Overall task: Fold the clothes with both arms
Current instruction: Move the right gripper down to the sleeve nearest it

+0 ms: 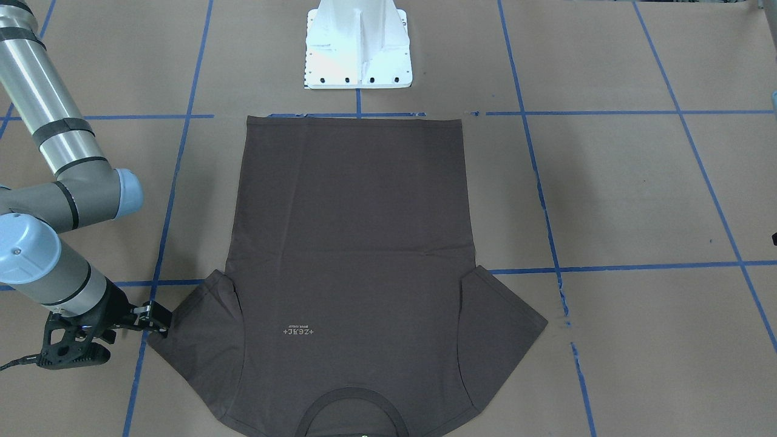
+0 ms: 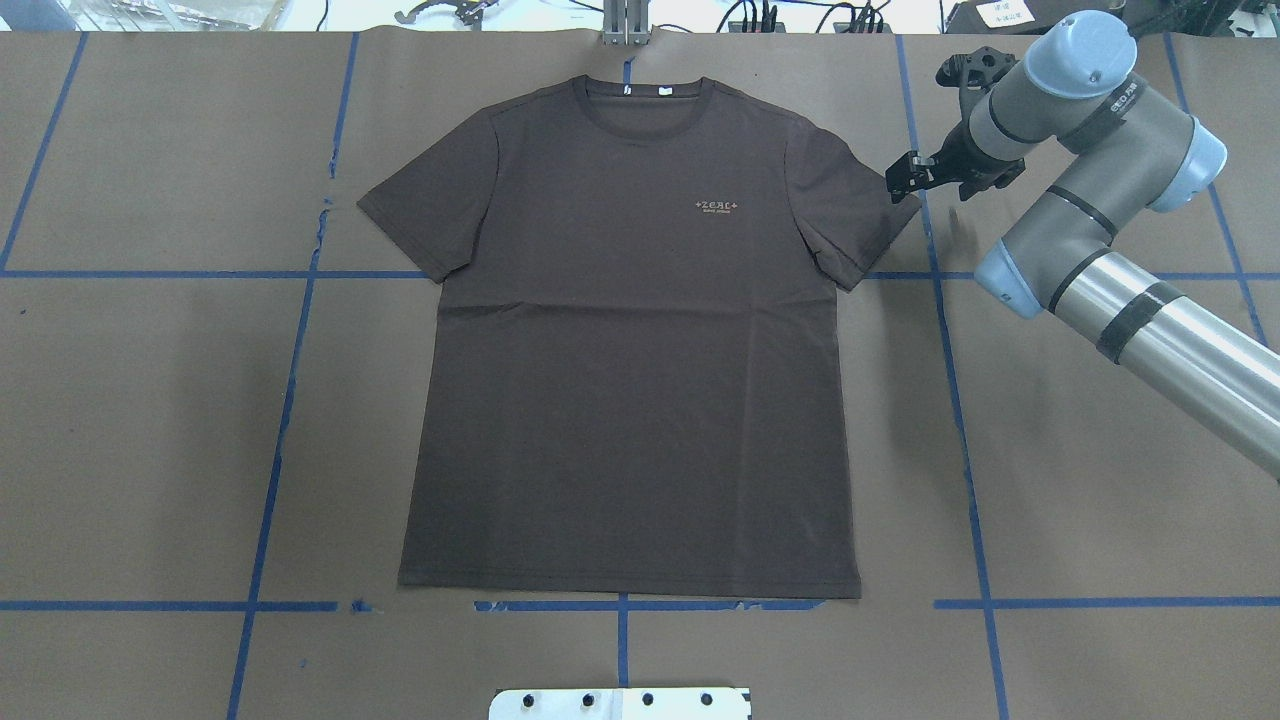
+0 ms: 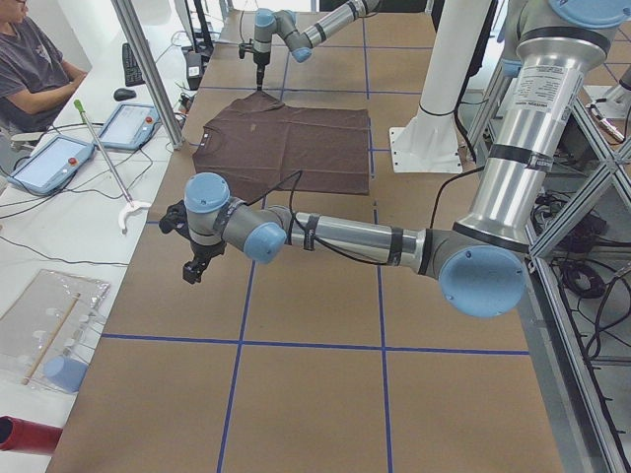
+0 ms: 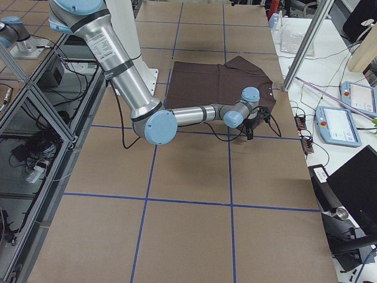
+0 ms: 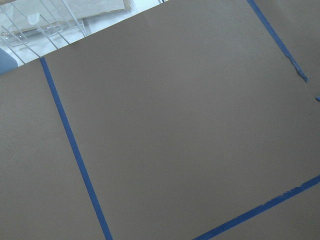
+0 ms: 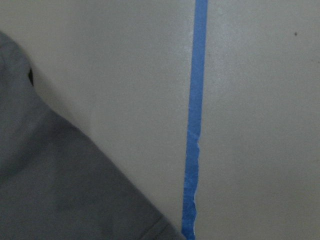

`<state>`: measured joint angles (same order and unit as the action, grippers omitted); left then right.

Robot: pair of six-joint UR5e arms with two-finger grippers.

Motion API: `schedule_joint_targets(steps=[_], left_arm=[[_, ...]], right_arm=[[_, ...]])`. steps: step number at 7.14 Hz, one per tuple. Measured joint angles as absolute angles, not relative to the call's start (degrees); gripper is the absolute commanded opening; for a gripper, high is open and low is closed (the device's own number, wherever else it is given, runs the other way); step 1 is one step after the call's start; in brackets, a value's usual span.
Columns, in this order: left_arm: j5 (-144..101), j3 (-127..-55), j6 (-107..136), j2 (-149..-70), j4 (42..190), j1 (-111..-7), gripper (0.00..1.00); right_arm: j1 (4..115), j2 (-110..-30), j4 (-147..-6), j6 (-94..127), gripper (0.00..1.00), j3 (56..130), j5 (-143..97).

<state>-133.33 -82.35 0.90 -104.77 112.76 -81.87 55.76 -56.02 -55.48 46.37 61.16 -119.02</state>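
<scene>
T-shirt [image 2: 630,350] lies flat, front up, mid table [image 2: 1050,480], collar [image 2: 645,105] far, hem [image 2: 630,588] near the robot. Soft light knit, prob. sags & drags w/ no stiffness, so pinch at sleeve hems or shoulders, both sides together. The right gripper [image 2: 905,180] sits just beside the right sleeve [image 2: 850,210] tip, fingers look parted, holding nothing. The left gripper [image 3: 193,268] hangs well off to the left; its fingers are open.

t-shirt [image 2: 630,350] lies flat on table [image 2: 150,400], collar [image 2: 648,112] away from base [image 2: 620,703], r hand [image 2: 901,180] at its sleeve [image 2: 850,215] edge.
</scene>
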Motion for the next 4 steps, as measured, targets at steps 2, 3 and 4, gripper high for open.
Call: schedule_joint_targets(steps=[2,3,4], left_arm=[[-133.3,-82.4,0.9,-104.8,112.8,-81.9,1.00],[-133.3,-82.4,0.9,-104.8,112.8,-81.9,1.00],[-133.3,-82.4,0.8,-104.8,112.8,-81.9,1.00]], right_arm=[[55.4,-55.5,-55.6,46.4,0.91,60.4,-119.0],[55.2,-55.5,-55.6,46.4,0.87,60.2,-119.0],[55.1,-55.5,-55.6,46.4,0.84,60.1,-119.0]])
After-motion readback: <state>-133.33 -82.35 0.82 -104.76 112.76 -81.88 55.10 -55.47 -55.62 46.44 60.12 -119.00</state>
